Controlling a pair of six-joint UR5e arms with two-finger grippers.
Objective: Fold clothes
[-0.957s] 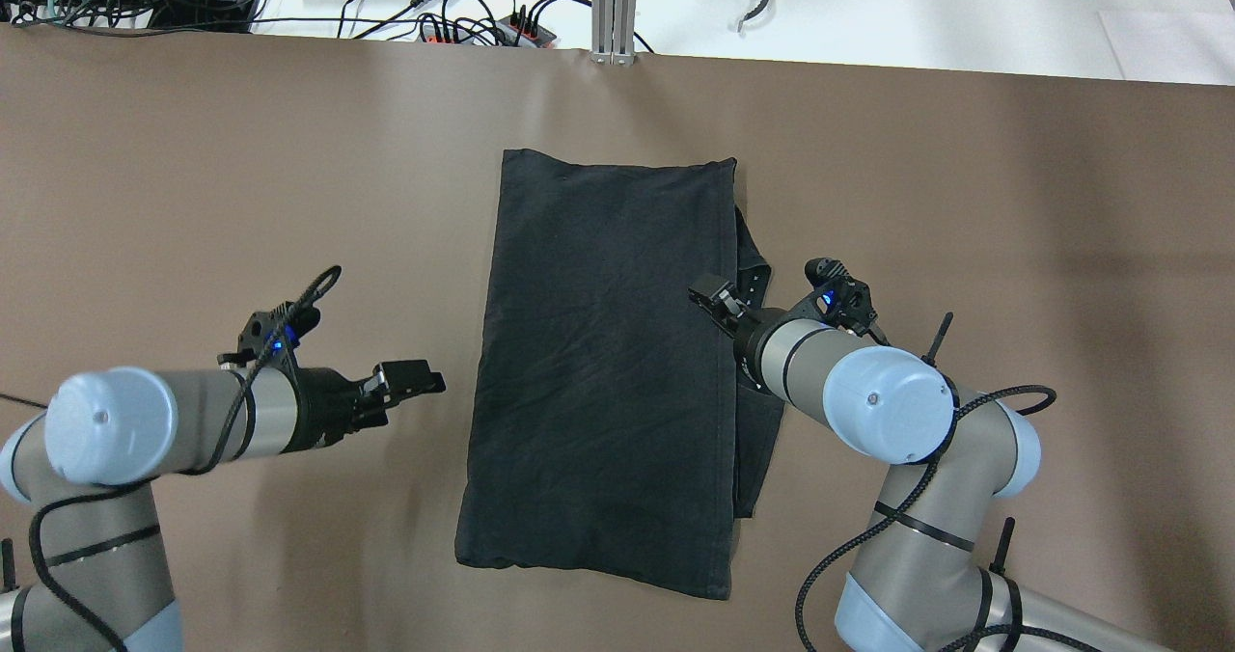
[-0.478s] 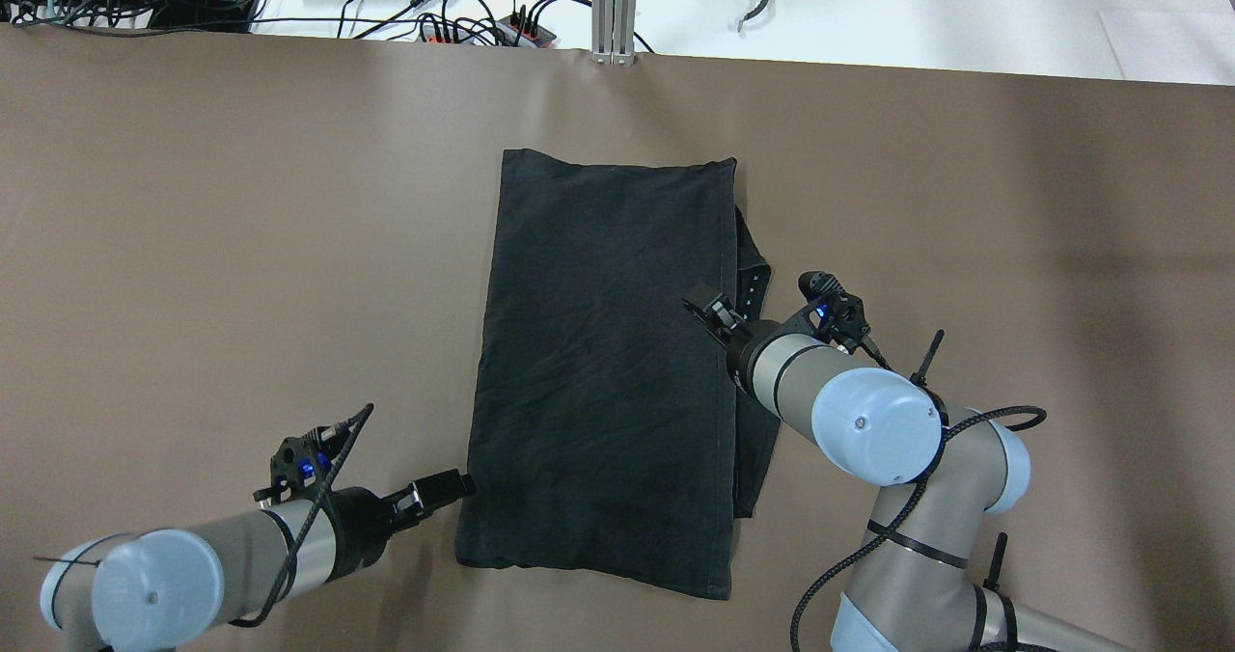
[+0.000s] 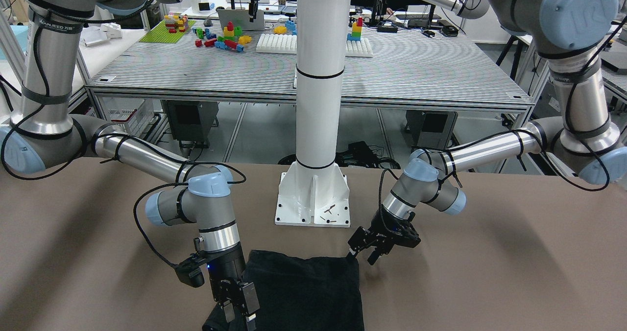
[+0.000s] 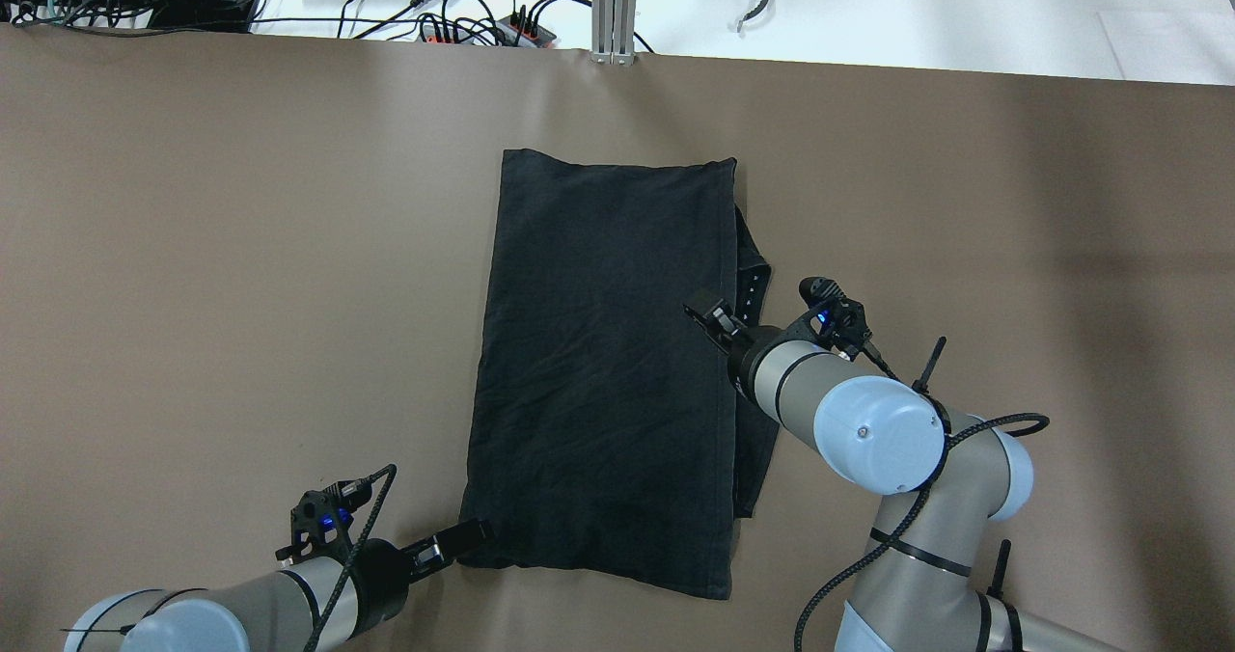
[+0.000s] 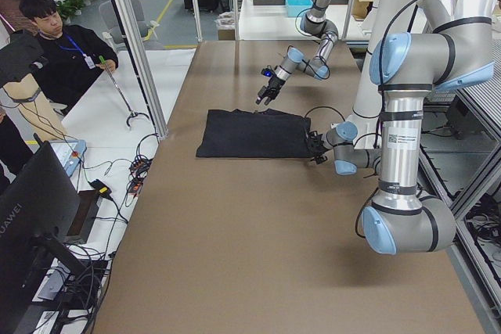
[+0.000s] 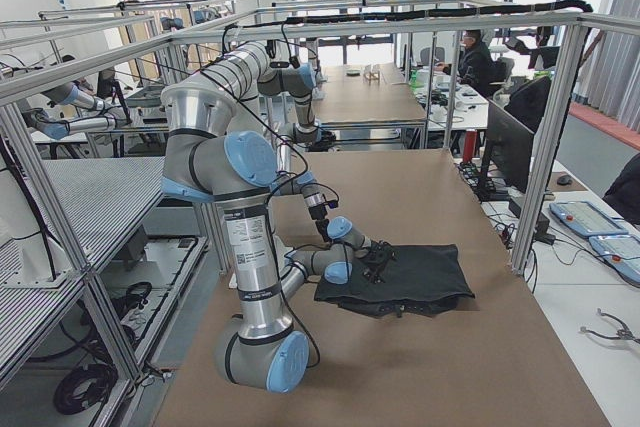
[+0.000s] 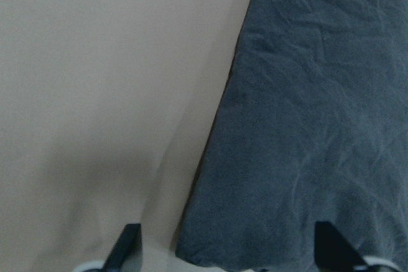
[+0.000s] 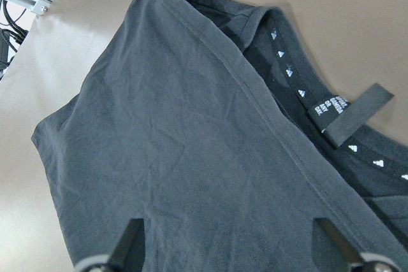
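Note:
The clothes (image 4: 603,372) are one black piece lying folded and flat mid-table, long side running away from me; they also show as clothes (image 3: 303,292) and clothes (image 5: 254,134). A lower layer with a neck label (image 8: 357,116) pokes out along the right edge. My left gripper (image 4: 470,534) is open low at the near-left corner, and in the left wrist view the fingertips (image 7: 127,250) straddle that corner (image 7: 210,256). My right gripper (image 4: 707,312) hovers open over the top layer's right hem (image 8: 268,103).
The brown table (image 4: 241,247) spreads wide on both sides of the cloth. The white pole's base plate (image 3: 313,201) stands behind the cloth's near edge. An aluminium post (image 4: 615,6) and cables (image 4: 463,20) line the far edge. A seated person (image 5: 63,37) is beyond it.
My left gripper has swung back toward the robot's base and to the right, from open table to the cloth's near-left corner. The right gripper has barely shifted. The cloth lies unchanged.

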